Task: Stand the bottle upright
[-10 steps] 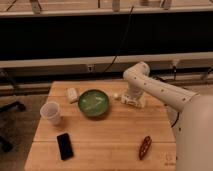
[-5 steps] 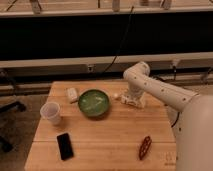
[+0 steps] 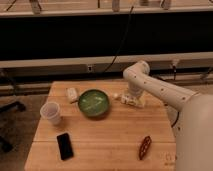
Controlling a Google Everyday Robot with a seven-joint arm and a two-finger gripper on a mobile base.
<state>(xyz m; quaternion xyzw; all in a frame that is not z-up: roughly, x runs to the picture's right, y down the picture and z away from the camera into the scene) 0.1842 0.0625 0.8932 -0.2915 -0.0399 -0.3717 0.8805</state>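
Note:
The bottle (image 3: 118, 95) is a small whitish thing on the wooden table (image 3: 107, 135), just right of the green bowl (image 3: 93, 103); its pale end and its labelled body show, and it lies flat. My gripper (image 3: 131, 99) is low over the table right beside the bottle, at the end of the white arm (image 3: 150, 82) that reaches in from the right. Most of the bottle shows below the gripper.
A white plastic cup (image 3: 51, 113) stands at the left. A small whitish block (image 3: 73, 94) lies left of the bowl. A black phone (image 3: 65, 145) lies at the front left, a brown oblong object (image 3: 144, 147) at the front right. A dark wall runs behind the table.

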